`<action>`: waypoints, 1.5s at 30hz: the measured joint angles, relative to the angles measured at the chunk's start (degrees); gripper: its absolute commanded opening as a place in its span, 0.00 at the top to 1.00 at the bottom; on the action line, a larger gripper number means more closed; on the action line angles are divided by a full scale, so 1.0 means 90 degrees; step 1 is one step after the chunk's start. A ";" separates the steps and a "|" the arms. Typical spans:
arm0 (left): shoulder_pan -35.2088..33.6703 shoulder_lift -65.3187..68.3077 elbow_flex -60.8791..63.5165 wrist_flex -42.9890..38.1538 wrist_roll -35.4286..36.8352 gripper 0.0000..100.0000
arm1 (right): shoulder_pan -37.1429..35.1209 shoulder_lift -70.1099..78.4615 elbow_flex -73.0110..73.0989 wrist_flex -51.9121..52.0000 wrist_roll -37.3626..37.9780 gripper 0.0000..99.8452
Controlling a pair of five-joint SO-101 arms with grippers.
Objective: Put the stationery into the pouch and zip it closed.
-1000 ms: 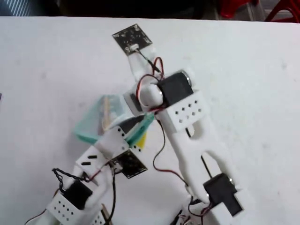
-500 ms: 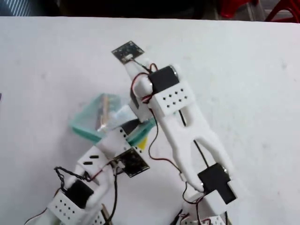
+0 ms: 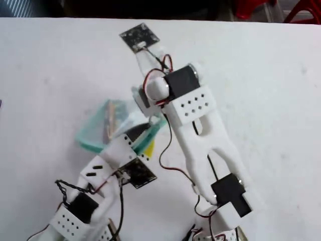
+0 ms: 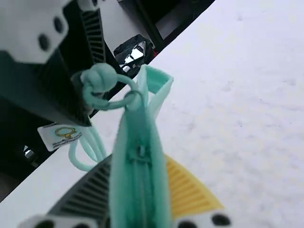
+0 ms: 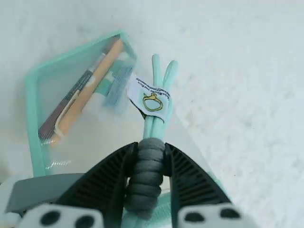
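While the pouch (image 3: pixel 93 133) lies flat on the white desk (image 3: pixel 261 75) in the high view, the left arm (image 3: pixel 98 173) meets one corner of it and the right arm (image 3: pixel 200 130) hangs its wrist over the neighbouring edge. The stationery (image 3: pixel 109 123) shows as a pale stick behind the clear wall, so I judge the filling done and the zipping to be the step in hand. To do it well, one arm should anchor the pouch while the other draws the cord straight along the line of the zip, low to the desk. A sideways or upward tug would likely twist or lift so light a pouch.

From the right wrist view, the right tool (image 5: pixel 148 152) is clamped on the teal pull cord (image 5: pixel 152 127), with a paper label (image 5: pixel 151 100) on the cord just past the jaws. Beyond it the pouch's contents are plainest: an orange pen and a darker piece side by side. The zip itself is not to be read here.

From the left wrist view, the left tool (image 4: pixel 138 180) is clamped on the pouch's end, the seam standing up between a grey jaw and a yellow one. This view gives what the others lack: the zip track, the slider ring (image 4: pixel 134 97) close to the far tab, and the cord's knot against the right tool's dark jaw. The track up to the slider looks shut, but I cannot tell whether the slider is fully home.
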 measured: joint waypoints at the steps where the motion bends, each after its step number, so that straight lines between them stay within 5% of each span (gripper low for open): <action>1: -0.0010 -0.0010 0.0000 0.0000 0.0000 0.90 | -0.0010 -0.0010 -0.0059 0.0000 -0.0039 0.98; 5: -0.0059 -0.0010 -0.0010 0.0000 0.0205 0.84 | -0.0020 -0.0156 -0.0107 0.0000 -0.0078 0.98; 13: -0.1094 0.0107 -0.0742 0.0000 0.2149 0.81 | -0.0107 -0.0899 -0.0107 -0.0459 -0.0098 0.98; 26: -0.1289 0.0117 -0.1377 0.0371 0.3136 0.81 | -0.0664 -0.1612 -0.0107 -0.1661 -0.0098 0.98; 35: -0.1260 -0.0527 -0.2042 0.1866 0.3263 0.82 | 0.0254 -0.1368 0.0410 -0.2989 -0.0098 0.98; 40: -0.1299 -0.0772 -0.2051 0.1895 0.3263 0.99 | 0.0254 -0.1358 0.1045 -0.3477 -0.0098 0.98; 45: -0.1348 -0.0791 -0.1836 0.1465 0.3194 0.98 | -0.0020 -0.1358 0.1221 -0.3565 -0.0098 0.98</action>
